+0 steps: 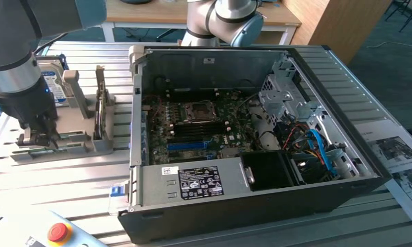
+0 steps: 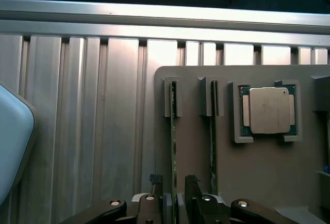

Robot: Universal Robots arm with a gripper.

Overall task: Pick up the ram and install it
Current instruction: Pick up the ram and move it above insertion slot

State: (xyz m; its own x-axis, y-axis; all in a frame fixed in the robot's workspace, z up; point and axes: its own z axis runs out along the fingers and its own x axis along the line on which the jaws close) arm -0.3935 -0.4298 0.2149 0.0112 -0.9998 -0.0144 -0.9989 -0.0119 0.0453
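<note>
The ram (image 2: 174,146) is a thin green stick seen edge-on, standing in a slot of the grey holder tray (image 2: 268,172). My gripper (image 2: 174,190) is lowered over it, open, with one finger (image 2: 156,195) on each side of the stick and a narrow gap to it. A second stick (image 2: 212,146) stands in the neighbouring slot. In the exterior view the gripper (image 1: 37,138) is down at the holder tray (image 1: 89,146), to the left of the open computer case (image 1: 329,170). Inside the case lies the motherboard (image 1: 213,131) with its blue slot (image 1: 191,145).
A processor chip (image 2: 267,110) sits in a pocket of the tray beside the sticks. A hard drive (image 1: 51,82) and a taller upright card (image 1: 99,100) also stand on the tray. A red stop button (image 1: 58,231) lies at the front and papers (image 1: 398,154) at the exterior view's right.
</note>
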